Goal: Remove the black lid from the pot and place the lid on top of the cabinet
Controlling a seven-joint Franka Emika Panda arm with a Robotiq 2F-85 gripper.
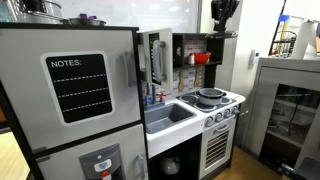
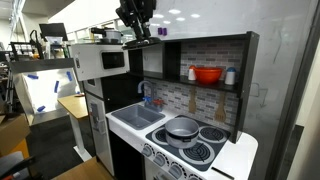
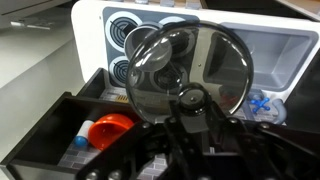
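One lid (image 3: 190,65), clear glass with a dark rim and a black knob at its centre, fills the middle of the wrist view. The gripper (image 3: 190,112) is clenched on that knob, with a finger on either side of it. The lid is off the pot and held in the air, roughly level. Seen through and around it from above are the white stove (image 3: 128,40) with its ringed burners, the sink (image 3: 278,58) beside the stove, and a red bowl (image 3: 112,127) on the dark shelf below. In an exterior view the gripper (image 2: 137,30) hangs high above the toy kitchen, over the end of the cabinet (image 2: 205,42) away from the stove; whether the lid touches the cabinet top I cannot tell. The pot (image 2: 183,127) sits uncovered on the stove (image 2: 200,152), well below the gripper, with the sink (image 2: 140,116) just beside the stove and the red bowl (image 2: 208,74) on the shelf above it. In an exterior view the gripper (image 1: 222,14) shows only at the top edge, above the cabinet (image 1: 205,38). A fridge door nearby carries a chalkboard (image 1: 78,88) headed "NOTES:".
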